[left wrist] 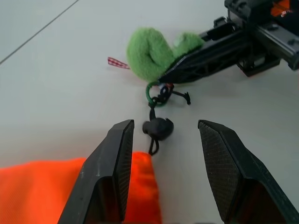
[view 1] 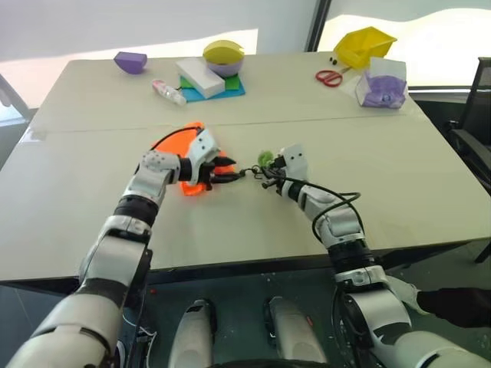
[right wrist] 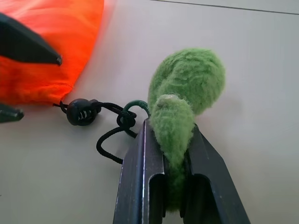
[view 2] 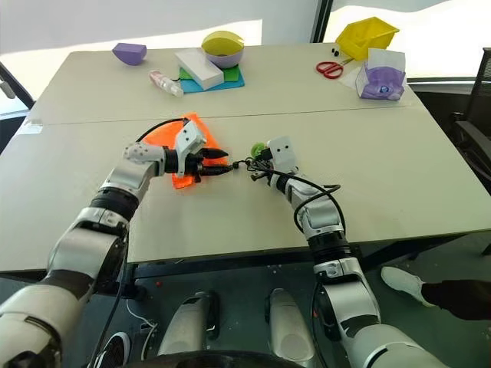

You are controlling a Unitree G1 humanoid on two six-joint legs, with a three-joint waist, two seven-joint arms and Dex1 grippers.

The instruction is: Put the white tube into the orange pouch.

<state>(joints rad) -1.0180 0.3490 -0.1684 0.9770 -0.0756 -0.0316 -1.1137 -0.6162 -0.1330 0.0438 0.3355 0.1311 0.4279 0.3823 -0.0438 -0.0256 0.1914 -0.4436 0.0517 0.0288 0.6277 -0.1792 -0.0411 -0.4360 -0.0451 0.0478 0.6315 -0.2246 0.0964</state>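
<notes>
The orange pouch (view 1: 189,130) lies flat on the table (view 1: 92,192), left of centre. My left gripper (view 1: 232,170) hovers over its right end, open and holding nothing. Its fingers point at the black cord toggle (left wrist: 158,128) just beyond the pouch's mouth. The dark cord runs from the toggle to a green ring (right wrist: 135,103). A fuzzy green plush piece (right wrist: 187,79) hangs on that ring. My right gripper (right wrist: 169,123) is shut on the plush piece, right of the pouch. The white tube is on the far side of the table.
Along the far edge stand a purple bowl (view 1: 130,61), the white tube with pink ends (view 1: 167,90), a white block (view 1: 201,77) on coloured sheets, a yellow-and-purple bowl (view 1: 223,55), red scissors (view 1: 329,77), a yellow bin (view 1: 364,44) and a tissue pack (view 1: 383,84). A chair (view 1: 476,130) stands at the right.
</notes>
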